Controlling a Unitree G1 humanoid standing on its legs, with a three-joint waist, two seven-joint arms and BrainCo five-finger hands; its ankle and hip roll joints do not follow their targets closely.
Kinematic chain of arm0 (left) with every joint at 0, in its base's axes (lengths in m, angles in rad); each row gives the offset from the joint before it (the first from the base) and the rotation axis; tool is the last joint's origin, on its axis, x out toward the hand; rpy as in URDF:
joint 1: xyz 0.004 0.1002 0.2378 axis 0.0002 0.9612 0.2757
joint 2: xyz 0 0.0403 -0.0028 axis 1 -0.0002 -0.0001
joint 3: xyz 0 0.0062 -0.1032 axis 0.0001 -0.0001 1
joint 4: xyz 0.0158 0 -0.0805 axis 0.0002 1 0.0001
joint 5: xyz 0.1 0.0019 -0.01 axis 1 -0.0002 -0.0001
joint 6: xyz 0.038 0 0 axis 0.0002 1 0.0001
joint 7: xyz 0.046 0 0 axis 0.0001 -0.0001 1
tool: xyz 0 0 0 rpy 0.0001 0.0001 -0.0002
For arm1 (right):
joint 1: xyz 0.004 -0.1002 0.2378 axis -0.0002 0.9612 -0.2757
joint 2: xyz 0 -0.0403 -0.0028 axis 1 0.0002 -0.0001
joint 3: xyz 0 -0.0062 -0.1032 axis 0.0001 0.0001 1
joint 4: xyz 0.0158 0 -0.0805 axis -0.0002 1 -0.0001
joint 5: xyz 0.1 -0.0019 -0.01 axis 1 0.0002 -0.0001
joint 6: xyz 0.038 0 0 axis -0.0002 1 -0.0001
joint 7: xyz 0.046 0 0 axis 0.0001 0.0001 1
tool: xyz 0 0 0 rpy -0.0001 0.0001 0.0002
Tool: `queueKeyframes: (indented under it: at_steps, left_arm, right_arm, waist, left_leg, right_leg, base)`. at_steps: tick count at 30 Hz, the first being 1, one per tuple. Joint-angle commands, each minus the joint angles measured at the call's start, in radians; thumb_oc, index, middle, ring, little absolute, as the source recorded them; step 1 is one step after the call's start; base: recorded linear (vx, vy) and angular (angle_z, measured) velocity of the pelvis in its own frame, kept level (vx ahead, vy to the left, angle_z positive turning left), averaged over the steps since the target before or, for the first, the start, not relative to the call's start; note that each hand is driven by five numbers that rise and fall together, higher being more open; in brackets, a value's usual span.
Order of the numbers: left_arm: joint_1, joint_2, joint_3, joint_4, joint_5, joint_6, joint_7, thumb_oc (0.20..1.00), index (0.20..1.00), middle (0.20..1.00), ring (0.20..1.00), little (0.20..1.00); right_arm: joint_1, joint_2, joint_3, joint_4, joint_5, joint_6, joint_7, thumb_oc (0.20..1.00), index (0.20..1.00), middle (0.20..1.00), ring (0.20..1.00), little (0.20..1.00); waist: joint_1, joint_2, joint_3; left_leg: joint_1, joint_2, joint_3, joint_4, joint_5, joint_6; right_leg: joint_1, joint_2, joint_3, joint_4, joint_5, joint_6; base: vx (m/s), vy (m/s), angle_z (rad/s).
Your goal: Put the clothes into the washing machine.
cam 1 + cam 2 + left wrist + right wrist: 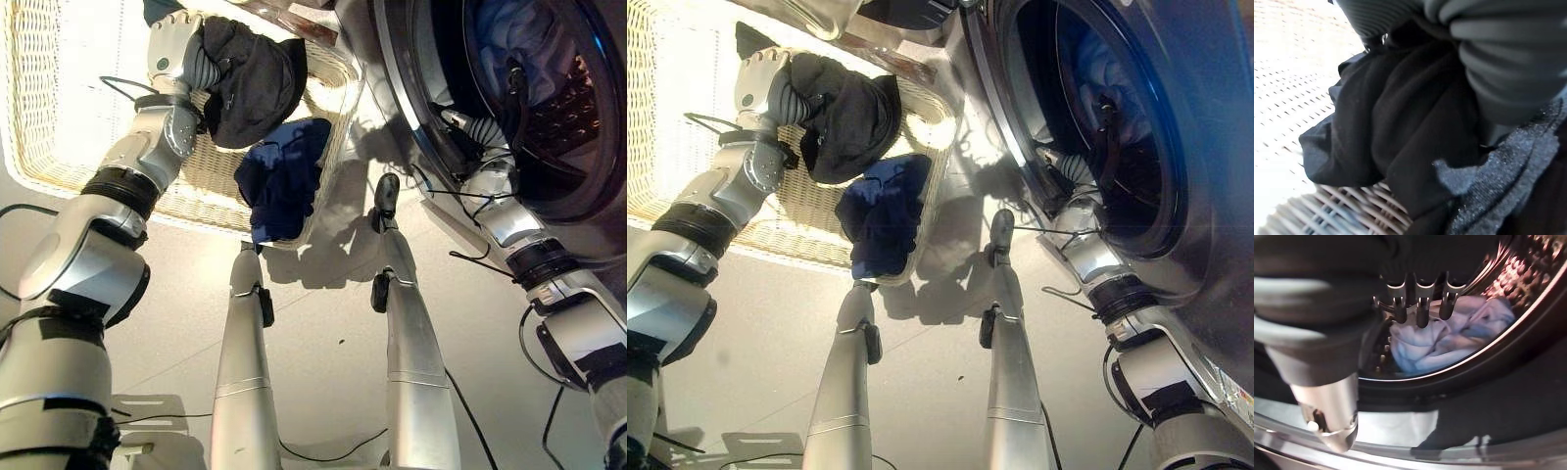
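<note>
Left robot hand (174,49): raised over the pale woven wicker laundry basket (59,147); its fingers are buried in a bunched black cloth garment (250,83), so the grip itself cannot be told, though the garment hangs from that hand above the basket's right part.

Black garment up close: in the left wrist view the black cloth (1400,127) lies in thick folds against the dark ribbed cover, with a patch of grey knitted fabric (1498,181) beside it and wicker strands below.

Dark blue garment (282,181): a crumpled navy cloth draped over the basket's near right rim, part inside and part hanging down the outside wall toward the floor (323,333).

Right robot hand (1420,303): reaching into the round opening of the front-loading washing machine (1205,235); its silver dark-tipped fingers are straight and spread, holding nothing.

Drum contents: a light blue crumpled cloth (1449,340) lies at the bottom of the perforated metal drum (1533,269), just beyond the right hand's fingertips; contact is probably not made, but the view is too close to be sure.

Washing machine: stands just right of the basket, its dark door ring (421,117) facing the robot.
</note>
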Motion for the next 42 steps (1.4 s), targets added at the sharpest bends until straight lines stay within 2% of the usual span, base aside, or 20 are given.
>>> queueKeyframes:
  at_steps: [1, 5, 8, 11, 13, 15, 16, 17, 18, 19, 21, 22, 24, 26, 29, 33, 38, 41, 42]
  left_arm:
    - [0.125, -0.070, -0.012, 0.055, -0.047, 0.028, -0.173, 0.200, 0.200, 0.200, 0.200, 0.200]
    - [0.141, -0.069, 0.002, 0.058, -0.048, 0.016, -0.174, 0.200, 0.200, 0.200, 0.200, 0.200]
    - [0.156, -0.075, 0.022, 0.052, -0.087, -0.010, -0.129, 0.200, 0.200, 0.200, 0.200, 0.200]
    - [0.170, -0.083, 0.069, 0.036, -0.160, -0.086, -0.034, 0.200, 0.200, 0.200, 0.200, 0.200]
    - [0.192, -0.085, 0.109, -0.001, -0.213, -0.136, 0.033, 0.200, 0.200, 0.200, 0.200, 0.200]
    - [0.256, -0.093, 0.203, -0.089, -0.251, -0.226, 0.176, 0.200, 0.200, 0.200, 0.200, 0.200]
    - [0.301, -0.103, 0.260, -0.141, -0.242, -0.261, 0.247, 0.200, 0.200, 0.200, 0.200, 0.200]
    - [0.318, -0.107, 0.274, -0.157, -0.233, -0.269, 0.271, 0.200, 0.200, 0.200, 0.200, 0.200]
    - [0.366, -0.122, 0.309, -0.212, -0.219, -0.301, 0.334, 0.200, 0.200, 0.200, 0.200, 0.200]
    - [0.383, -0.129, 0.321, -0.231, -0.210, -0.305, 0.350, 0.200, 0.200, 0.200, 0.200, 0.200]
    - [0.447, -0.161, 0.361, -0.304, -0.149, -0.343, 0.444, 0.200, 0.200, 0.200, 0.200, 0.200]
    - [0.486, -0.190, 0.387, -0.345, -0.105, -0.388, 0.501, 0.200, 0.200, 0.200, 0.200, 0.200]
    - [0.523, -0.227, 0.411, -0.409, -0.021, -0.402, 0.558, 0.200, 0.200, 0.200, 0.200, 0.200]
    - [0.532, -0.235, 0.413, -0.431, -0.002, -0.407, 0.572, 0.200, 0.200, 0.200, 0.200, 0.200]
    - [0.573, -0.276, 0.416, -0.570, 0.139, -0.418, 0.647, 0.200, 0.200, 0.200, 0.200, 0.200]
    - [0.581, -0.288, 0.404, -0.667, 0.220, -0.413, 0.647, 0.200, 0.200, 0.200, 0.200, 0.200]
    - [0.577, -0.283, 0.378, -0.755, 0.270, -0.372, 0.627, 0.200, 0.200, 0.200, 0.200, 0.200]
    - [0.578, -0.277, 0.370, -0.776, 0.271, -0.366, 0.616, 0.200, 0.200, 0.200, 0.200, 0.200]
    - [0.579, -0.273, 0.366, -0.787, 0.268, -0.367, 0.606, 0.200, 0.200, 0.200, 0.200, 0.200]
  right_arm:
    - [0.003, -0.067, -0.007, -0.105, -0.038, -0.043, -0.012, 1.000, 1.000, 1.000, 1.000, 1.000]
    - [0.013, -0.060, -0.019, -0.130, -0.048, -0.041, -0.010, 1.000, 1.000, 1.000, 1.000, 1.000]
    - [0.020, -0.054, -0.025, -0.150, -0.046, -0.040, -0.010, 1.000, 1.000, 1.000, 1.000, 1.000]
    - [0.036, -0.041, -0.034, -0.167, -0.029, -0.077, -0.002, 1.000, 1.000, 1.000, 1.000, 1.000]
    - [0.060, -0.028, -0.052, -0.193, -0.005, -0.114, 0.025, 1.000, 1.000, 1.000, 1.000, 1.000]
    - [0.122, 0.004, -0.095, -0.251, 0.049, -0.171, 0.095, 1.000, 1.000, 1.000, 1.000, 1.000]
    - [0.166, 0.033, -0.124, -0.281, 0.078, -0.210, 0.137, 1.000, 1.000, 1.000, 1.000, 1.000]
    - [0.183, 0.043, -0.133, -0.292, 0.090, -0.225, 0.146, 1.000, 1.000, 1.000, 1.000, 1.000]
    - [0.221, 0.068, -0.156, -0.325, 0.125, -0.249, 0.177, 1.000, 1.000, 1.000, 1.000, 1.000]
    - [0.231, 0.076, -0.162, -0.335, 0.133, -0.252, 0.186, 1.000, 1.000, 1.000, 1.000, 1.000]
    - [0.270, 0.112, -0.185, -0.374, 0.184, -0.266, 0.218, 1.000, 1.000, 1.000, 1.000, 1.000]
    - [0.299, 0.141, -0.197, -0.393, 0.242, -0.290, 0.249, 1.000, 1.000, 1.000, 1.000, 1.000]
    - [0.327, 0.173, -0.210, -0.423, 0.279, -0.299, 0.275, 1.000, 1.000, 1.000, 1.000, 1.000]
    - [0.336, 0.182, -0.212, -0.435, 0.293, -0.300, 0.285, 1.000, 1.000, 1.000, 1.000, 1.000]
    - [0.380, 0.231, -0.217, -0.509, 0.359, -0.310, 0.361, 1.000, 1.000, 1.000, 1.000, 1.000]
    - [0.398, 0.260, -0.208, -0.575, 0.469, -0.282, 0.471, 1.000, 1.000, 1.000, 1.000, 1.000]
    - [0.409, 0.260, -0.171, -0.652, 0.620, -0.185, 0.664, 1.000, 1.000, 1.000, 1.000, 1.000]
    - [0.411, 0.253, -0.153, -0.676, 0.681, -0.143, 0.735, 1.000, 1.000, 1.000, 1.000, 1.000]
    - [0.411, 0.247, -0.141, -0.690, 0.723, -0.107, 0.783, 1.000, 1.000, 1.000, 1.000, 1.000]
  waist:
    - [-0.042, 0.043, 0.002]
    - [-0.042, 0.041, 0.002]
    - [-0.041, 0.040, 0.002]
    - [-0.037, 0.038, 0.002]
    - [-0.034, 0.038, 0.002]
    - [-0.025, 0.037, 0.002]
    - [-0.018, 0.036, 0.002]
    - [-0.016, 0.035, 0.002]
    - [-0.009, 0.032, 0.002]
    - [-0.007, 0.032, 0.002]
    - [0.002, 0.029, 0.002]
    - [0.009, 0.026, 0.002]
    - [0.014, 0.024, 0.002]
    - [0.015, 0.023, 0.002]
    - [0.021, 0.018, 0.002]
    - [0.023, 0.017, 0.002]
    - [0.024, 0.014, 0.002]
    - [0.025, 0.013, 0.002]
    - [0.026, 0.012, 0.002]
  left_leg:
    - [-0.021, -0.033, -0.025, 0.006, 0.008, 0.056]
    - [-0.017, -0.032, -0.025, 0.004, 0.009, 0.055]
    - [-0.016, -0.031, -0.027, 0.003, 0.009, 0.056]
    - [-0.014, -0.030, -0.029, -0.004, 0.010, 0.056]
    - [-0.016, -0.030, -0.033, -0.005, 0.009, 0.055]
    - [-0.013, -0.033, -0.039, -0.007, 0.008, 0.057]
    - [-0.013, -0.036, -0.045, -0.010, 0.006, 0.057]
    - [-0.012, -0.037, -0.047, -0.009, 0.005, 0.058]
    - [-0.012, -0.041, -0.053, -0.010, 0.004, 0.059]
    - [-0.012, -0.042, -0.055, -0.011, 0.004, 0.060]
    - [-0.013, -0.048, -0.062, -0.012, 0.002, 0.063]
    - [-0.012, -0.050, -0.065, -0.015, 0.002, 0.066]
    - [-0.012, -0.053, -0.070, -0.015, 0.000, 0.069]
    - [-0.011, -0.054, -0.071, -0.016, 0.000, 0.071]
    - [-0.015, -0.059, -0.079, -0.019, 0.004, 0.079]
    - [-0.008, -0.066, -0.080, -0.020, 0.008, 0.084]
    - [0.000, -0.069, -0.081, -0.020, 0.018, 0.085]
    - [0.001, -0.071, -0.082, -0.016, 0.021, 0.086]
    - [0.002, -0.073, -0.083, -0.014, 0.022, 0.086]
  right_leg:
    - [0.005, 0.036, -0.025, 0.091, -0.063, 0.070]
    - [0.011, 0.037, -0.024, 0.090, -0.066, 0.069]
    - [0.013, 0.037, -0.025, 0.089, -0.067, 0.068]
    - [0.016, 0.035, -0.027, 0.085, -0.069, 0.068]
    - [0.015, 0.035, -0.028, 0.085, -0.071, 0.067]
    - [0.018, 0.035, -0.032, 0.086, -0.074, 0.066]
    - [0.019, 0.035, -0.035, 0.088, -0.078, 0.066]
    - [0.019, 0.035, -0.036, 0.089, -0.078, 0.066]
    - [0.021, 0.034, -0.041, 0.088, -0.076, 0.065]
    - [0.022, 0.034, -0.043, 0.088, -0.076, 0.065]
    - [0.023, 0.035, -0.049, 0.089, -0.076, 0.065]
    - [0.024, 0.033, -0.055, 0.090, -0.073, 0.065]
    - [0.024, 0.033, -0.059, 0.094, -0.074, 0.064]
    - [0.025, 0.032, -0.060, 0.095, -0.074, 0.064]
    - [0.021, 0.027, -0.067, 0.098, -0.067, 0.065]
    - [0.025, 0.021, -0.071, 0.096, -0.057, 0.068]
    - [0.034, 0.011, -0.074, 0.094, -0.045, 0.073]
    - [0.035, 0.009, -0.076, 0.097, -0.042, 0.075]
    - [0.037, 0.008, -0.079, 0.096, -0.040, 0.075]
  base:
    - [0.00, 0.000, 0.00]
    - [0.00, 0.000, 0.00]
    - [0.00, 0.000, 0.00]
    - [0.00, -0.011, 0.00]
    - [0.00, -0.018, 0.00]
    - [0.00, -0.050, 0.00]
    - [0.00, -0.053, -0.01]
    - [-0.01, -0.068, 0.00]
    - [-0.01, -0.051, 0.02]
    - [-0.01, -0.062, 0.03]
    - [0.00, -0.056, 0.02]
    - [0.00, -0.054, 0.01]
    - [0.00, -0.045, 0.01]
    - [0.00, -0.024, 0.05]
    - [0.01, -0.047, 0.04]
    - [0.01, -0.026, 0.00]
    - [0.00, -0.006, 0.00]
    - [0.00, -0.009, 0.01]
    - [0.00, -0.027, 0.03]
